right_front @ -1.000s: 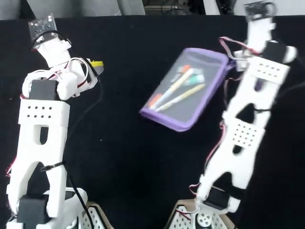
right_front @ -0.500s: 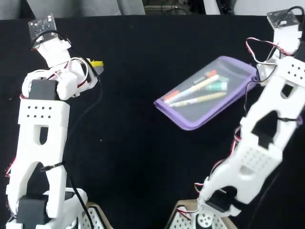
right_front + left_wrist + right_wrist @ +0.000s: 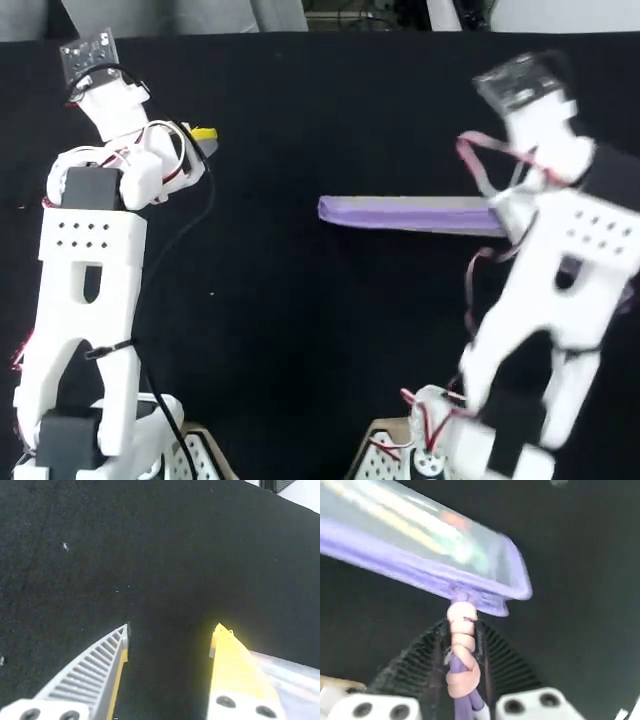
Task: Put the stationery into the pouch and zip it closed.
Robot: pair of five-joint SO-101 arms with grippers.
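The purple-edged clear pouch (image 3: 410, 214) hangs level above the black table and shows edge-on in the high view, as a thin purple strip. My right gripper (image 3: 505, 216) holds it at its right end. In the right wrist view the right gripper (image 3: 461, 630) is shut on the pouch's zipper pull (image 3: 460, 647), a purple cord with peach beads. Beyond the pull, the pouch (image 3: 420, 550) has blurred pens (image 3: 395, 520) inside. My left gripper (image 3: 200, 136) hangs still above the left part of the table. In its own view the left gripper (image 3: 172, 630) is open over bare cloth.
Black cloth (image 3: 300, 330) covers the whole table. Both arm bases (image 3: 400, 455) stand at the near edge. The right arm's white links (image 3: 560, 290) rise over the right side, while the left arm (image 3: 90, 250) stands folded along the left side.
The right arm swung the pouch around by its pull. It went from lying flat-faced and tilted to hanging level and edge-on. The left arm stayed still.
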